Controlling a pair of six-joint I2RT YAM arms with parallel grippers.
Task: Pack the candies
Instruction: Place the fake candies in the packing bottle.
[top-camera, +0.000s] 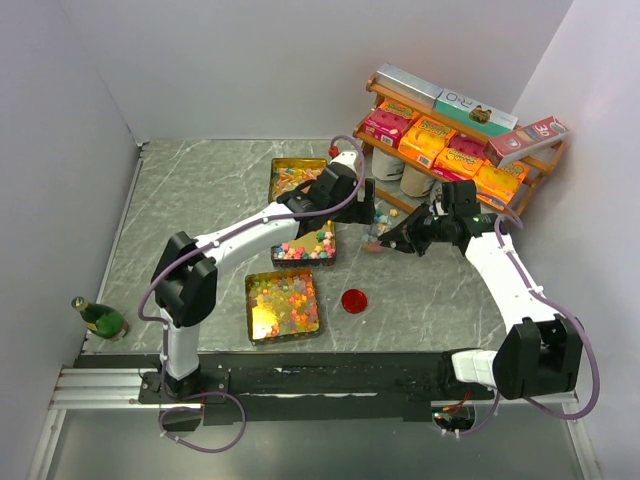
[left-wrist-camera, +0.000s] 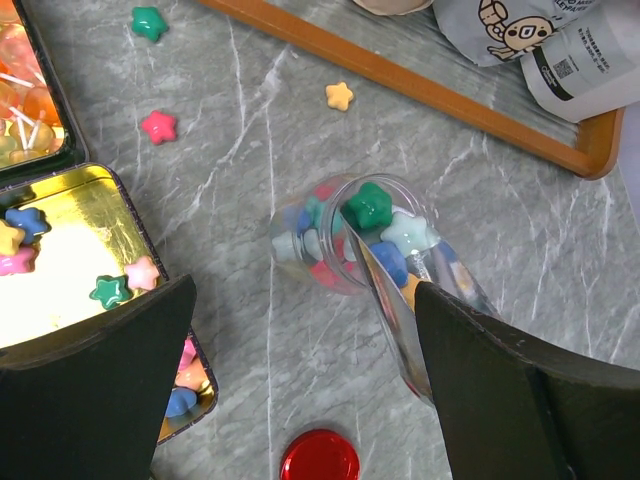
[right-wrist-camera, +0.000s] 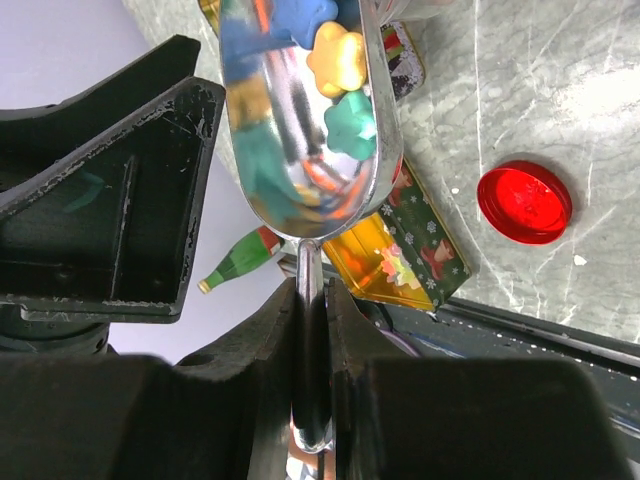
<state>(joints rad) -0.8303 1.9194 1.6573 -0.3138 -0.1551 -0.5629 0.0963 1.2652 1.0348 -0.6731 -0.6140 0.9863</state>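
Note:
A small clear jar (left-wrist-camera: 325, 240) on the marble table holds star candies (left-wrist-camera: 370, 205) in green, blue, red and pale mint. My right gripper (right-wrist-camera: 310, 300) is shut on the handle of a metal scoop (right-wrist-camera: 300, 150). The scoop's bowl carries yellow, green and blue candies (right-wrist-camera: 335, 60), and its tip rests at the jar's mouth (left-wrist-camera: 395, 290). My left gripper (left-wrist-camera: 303, 292) is open, with its jaws wide apart above and either side of the jar, not touching it. In the top view the two grippers, left (top-camera: 367, 205) and right (top-camera: 402, 238), meet near the jar (top-camera: 375, 243).
Three gold tins of candies (top-camera: 283, 305) (top-camera: 305, 245) (top-camera: 295, 178) lie left of the jar. A red lid (top-camera: 354, 299) lies on the table. Loose stars (left-wrist-camera: 158, 126) (left-wrist-camera: 340, 95) lie nearby. A wooden shelf with boxes (top-camera: 460, 140) stands back right. A green bottle (top-camera: 100, 318) stands at the front left.

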